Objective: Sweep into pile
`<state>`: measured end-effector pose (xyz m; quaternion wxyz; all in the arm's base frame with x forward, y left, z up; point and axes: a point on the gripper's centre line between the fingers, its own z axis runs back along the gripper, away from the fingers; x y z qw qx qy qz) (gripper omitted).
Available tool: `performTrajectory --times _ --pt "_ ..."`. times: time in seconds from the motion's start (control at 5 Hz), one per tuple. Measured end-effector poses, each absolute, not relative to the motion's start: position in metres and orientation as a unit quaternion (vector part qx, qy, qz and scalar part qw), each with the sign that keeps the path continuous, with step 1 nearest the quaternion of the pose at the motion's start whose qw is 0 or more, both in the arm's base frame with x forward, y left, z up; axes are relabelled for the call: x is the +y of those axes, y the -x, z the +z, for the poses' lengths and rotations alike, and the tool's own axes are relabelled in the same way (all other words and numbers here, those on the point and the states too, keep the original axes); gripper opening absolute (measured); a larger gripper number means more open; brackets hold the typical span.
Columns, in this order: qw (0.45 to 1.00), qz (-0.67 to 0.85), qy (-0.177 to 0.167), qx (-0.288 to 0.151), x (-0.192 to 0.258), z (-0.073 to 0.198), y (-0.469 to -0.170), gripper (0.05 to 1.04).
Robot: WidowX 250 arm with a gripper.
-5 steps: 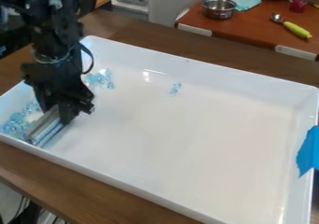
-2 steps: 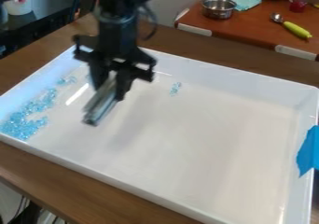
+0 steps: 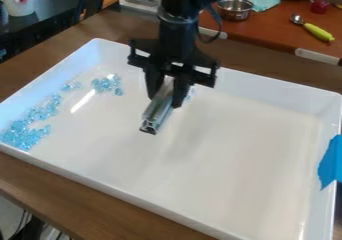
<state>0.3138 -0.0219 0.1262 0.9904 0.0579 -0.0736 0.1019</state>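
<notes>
Fingers (image 3: pixel 179 96) of the black gripper (image 3: pixel 165 100) pinching a metal bar (image 3: pixel 157 111), w/ a gap btwn them only as wide as the bar, one each side, nr its far part. Bar's tilted, near end free and angled left, prob. just clear of the floor, tho hard to tell.

Now left to right! Far left in the white tray (image 3: pixel 234 164), main heap of blue beads (image 3: pixel 27 134) in the near left corner, trailing off along the left wall. Next, a small clump (image 3: pixel 105 84) nr the far left corner, apart from the heap. Then the bar, mid-left, and just right of the gripper a few strays (image 3: pixel 190 94), partly hidden. Right edge: blue tape (image 3: pixel 330 161).

Handling, my est.: beads light, hard, slippery, apt to roll or skip if hit fast. No sense pinching them 1 by 1; push low w/ the bar's long side. Bar looks stiff, fairly light; gripping it nearer the middle wd resist twist better. Strays need sweeping left ASAP, then the clump, gently, or they'll scatter.
</notes>
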Motion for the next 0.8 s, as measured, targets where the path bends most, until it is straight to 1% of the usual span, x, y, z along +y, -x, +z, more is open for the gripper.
performTrajectory --times 0.4,0.6,0.8 --pt "0.991 0.105 -0.05 -0.064 -0.026 0.096 -0.336 0.372" --pt "0.989 0.13 -0.035 -0.065 -0.017 0.094 -0.358 0.372" --pt "0.987 0.146 -0.024 -0.055 -0.007 0.094 -0.364 0.372"
